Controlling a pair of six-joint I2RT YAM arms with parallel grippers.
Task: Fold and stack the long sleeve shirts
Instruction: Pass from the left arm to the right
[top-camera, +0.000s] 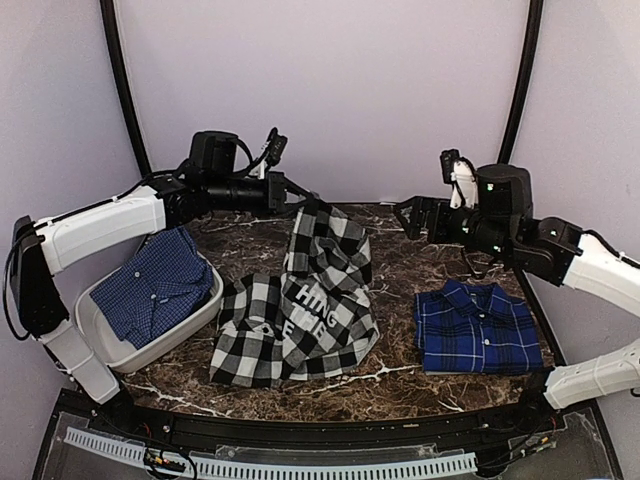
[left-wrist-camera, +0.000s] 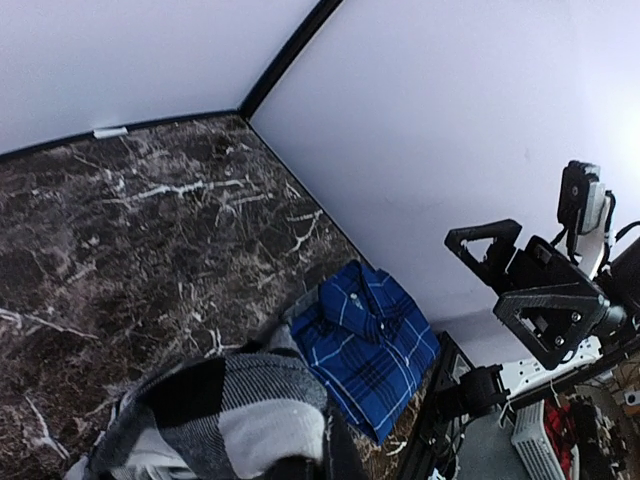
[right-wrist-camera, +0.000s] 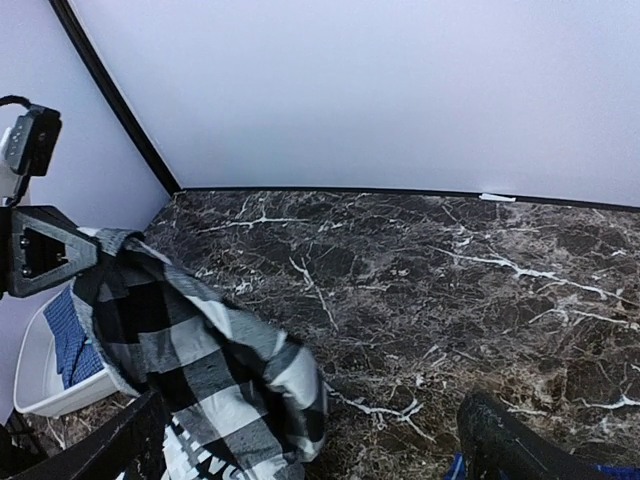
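**On the marble table: one shirt hoisted, one folded, one in the tub**

Top view. At the back centre, the left gripper (top-camera: 298, 200) is pressed together on an upper edge of the checked shirt (top-camera: 300, 320). It holds that part of the shirt up off the table (top-camera: 400, 385). The rest of the shirt hangs down and lies crumpled at table centre, with white block lettering showing on the lower part. To the right and apart from it, the blue plaid shirt (top-camera: 475, 325) lies flat on the table, folded into a neat rectangle with collar and white buttons facing up. The right gripper (top-camera: 410, 220) hangs above the table behind that shirt. Its fingers are spread wide and hold nothing. At the left sits a white tub (top-camera: 100, 335). It contains one garment, a fine-check blue shirt (top-camera: 155, 285), loosely bundled, with part of it riding up over the far rim. Nothing else can be seen in the tub.

Left wrist view. Black-and-white cloth fills the lower edge of the frame, close under the camera, and hides this arm's own fingertips. Beyond the cloth is the folded blue plaid shirt near the table's right edge. The opposite gripper is up in the air to its right, with its two triangular fingers well apart.

Right wrist view. Both of this arm's own fingers show at the bottom corners, far apart, with part of the checked shirt and some marble between them. At the left, the checked shirt drapes down from the other arm's finger. Behind it, the tub's white wall and a patch of blue cloth inside are visible.
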